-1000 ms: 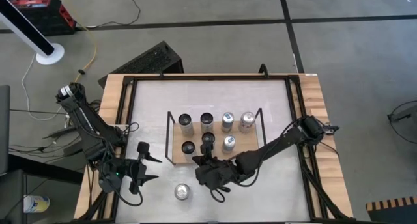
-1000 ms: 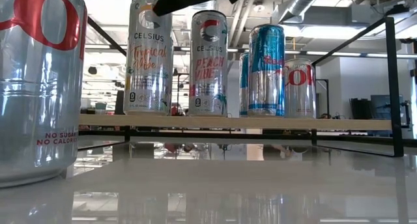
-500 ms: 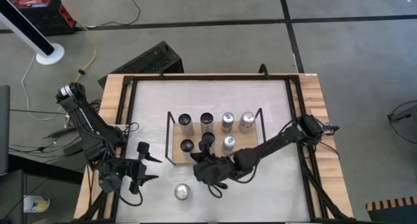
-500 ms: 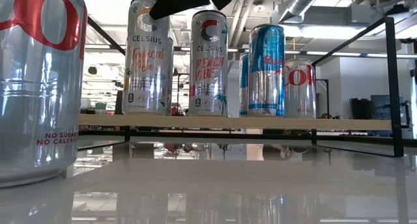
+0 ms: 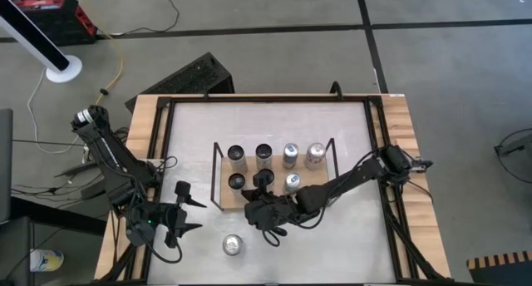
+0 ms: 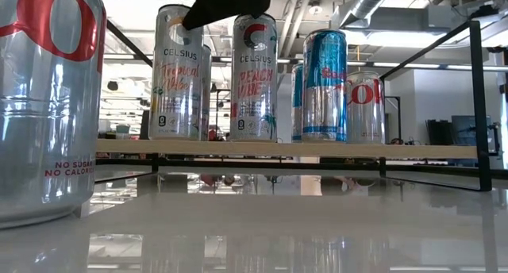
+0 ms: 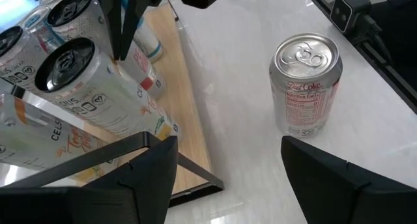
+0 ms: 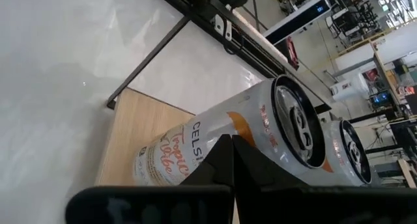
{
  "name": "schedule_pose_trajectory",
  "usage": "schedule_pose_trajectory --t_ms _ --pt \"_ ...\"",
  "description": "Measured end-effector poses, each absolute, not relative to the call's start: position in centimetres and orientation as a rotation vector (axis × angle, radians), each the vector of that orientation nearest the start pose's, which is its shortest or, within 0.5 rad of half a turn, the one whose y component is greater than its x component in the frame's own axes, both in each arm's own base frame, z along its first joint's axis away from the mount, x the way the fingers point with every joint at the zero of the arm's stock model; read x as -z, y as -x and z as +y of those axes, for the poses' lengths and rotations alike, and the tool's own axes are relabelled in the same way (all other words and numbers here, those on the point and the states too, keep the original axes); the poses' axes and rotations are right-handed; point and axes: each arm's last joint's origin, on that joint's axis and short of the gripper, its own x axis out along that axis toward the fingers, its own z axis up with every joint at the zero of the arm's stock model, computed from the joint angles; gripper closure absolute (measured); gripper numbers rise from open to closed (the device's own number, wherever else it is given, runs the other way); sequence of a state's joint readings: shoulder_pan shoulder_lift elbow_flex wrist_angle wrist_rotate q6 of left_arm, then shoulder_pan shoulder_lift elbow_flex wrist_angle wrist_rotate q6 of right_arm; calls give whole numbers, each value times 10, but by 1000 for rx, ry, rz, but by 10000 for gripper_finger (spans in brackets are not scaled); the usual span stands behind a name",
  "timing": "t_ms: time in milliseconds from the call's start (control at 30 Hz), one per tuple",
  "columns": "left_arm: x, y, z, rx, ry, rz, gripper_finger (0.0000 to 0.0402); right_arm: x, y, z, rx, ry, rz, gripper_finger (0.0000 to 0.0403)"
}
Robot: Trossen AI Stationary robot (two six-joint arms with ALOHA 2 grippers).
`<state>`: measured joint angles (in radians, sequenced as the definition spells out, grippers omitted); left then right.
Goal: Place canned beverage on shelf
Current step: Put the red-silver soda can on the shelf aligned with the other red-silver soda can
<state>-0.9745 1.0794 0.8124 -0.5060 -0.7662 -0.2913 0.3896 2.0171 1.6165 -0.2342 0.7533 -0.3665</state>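
Note:
The shelf is a light-wood board in a black wire frame at the table's middle, and several cans stand upright on it. At its front left stands a silver Celsius Tropical Vibe can. My right gripper is shut, just off that can's near right side, with its tips up by the can's top. A Diet Coke can stands on the white tabletop near the front edge. My left gripper waits open, left of the Diet Coke can, with nothing between its fingers. My right gripper pushes with its shut fingertips on the Tropical Vibe can's side wall, close under the top rim. The fingers slant down at it from the table's near right. The can stands upright, its base on the shelf board.
A Peach Vibe can stands right of the pushed can, then a blue Red Bull can; more cans fill the back row. Black rails frame the tabletop. A small camera sits at the table's near edge.
My right gripper, staying shut, has moved toward the table's left and far edges. The Tropical Vibe can has slid a little the same way along the shelf board, staying upright. The other cans have not moved.

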Motion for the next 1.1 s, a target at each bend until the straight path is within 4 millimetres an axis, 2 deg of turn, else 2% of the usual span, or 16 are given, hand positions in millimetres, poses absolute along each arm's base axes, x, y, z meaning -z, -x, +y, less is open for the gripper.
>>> schedule_pose_trajectory --t_ms 133,333,433,567,667,833,900,1100 --pt "-268 -135 -163 122 -308 517 145 -255 -423 165 226 703 581 385" --pt "-267 -135 -163 122 -314 522 145 -300 -407 199 123 645 454 380" --pt "-267 -135 -163 122 -314 522 145 -309 -404 214 4 583 415 373" --pt "-267 -135 -163 122 -314 522 145 -311 -407 220 -268 428 349 367" --pt "-267 -135 -163 121 -313 522 145 -305 -418 216 -384 332 319 362" --pt "-267 -135 -163 120 -305 520 145 -294 -434 204 -452 283 308 340" --pt "-267 -135 -163 120 -306 520 145 -289 -435 203 -486 281 329 327" --pt "-268 -135 -163 112 -302 512 145 -277 -439 206 -506 288 343 262"
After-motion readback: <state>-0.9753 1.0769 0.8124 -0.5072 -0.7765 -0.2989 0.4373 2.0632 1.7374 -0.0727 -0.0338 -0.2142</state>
